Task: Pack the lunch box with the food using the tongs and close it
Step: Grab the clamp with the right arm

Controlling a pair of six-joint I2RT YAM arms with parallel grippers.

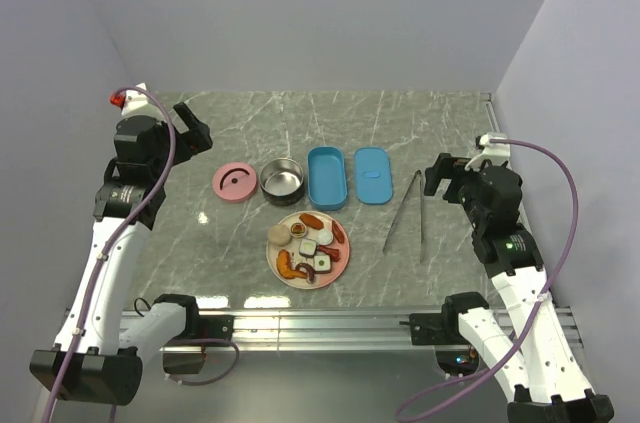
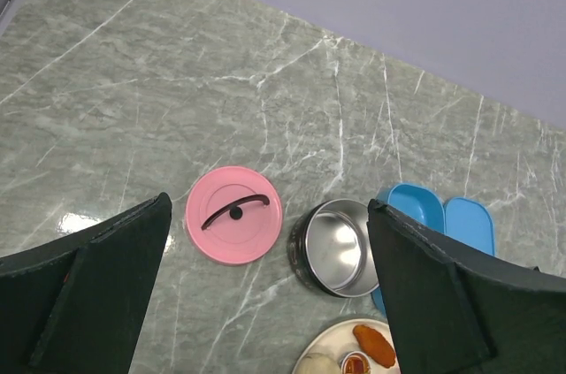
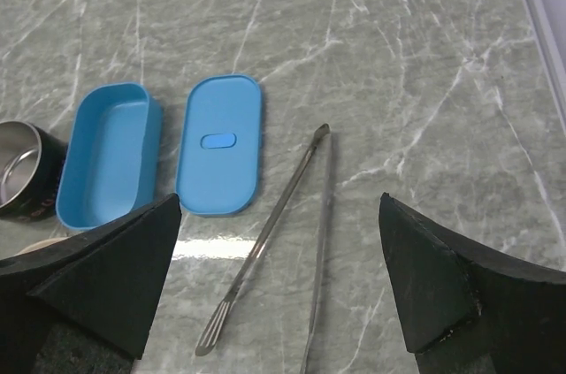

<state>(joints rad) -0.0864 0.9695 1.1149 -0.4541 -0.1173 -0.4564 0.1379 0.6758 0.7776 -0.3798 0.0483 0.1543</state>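
Before closing on the tongs (image 1: 401, 211), probably best to lower the right tool (image 1: 446, 175), spread wide and empty, over the joined half, square across both thin arms; squeeze only enough to keep the V springy; no call yet for the left tool (image 1: 192, 131), likewise gaping and holding nothing, up at 10 o'clock. Lying flat on the worktop (image 1: 250, 123) at 3 o'clock of the blue lid (image 1: 373, 175) and the lunch box (image 1: 328, 178), at 2 o'clock of the food (image 1: 310, 246); long axis roughly 12 to 6, joined end at 12, tips splayed toward 6.
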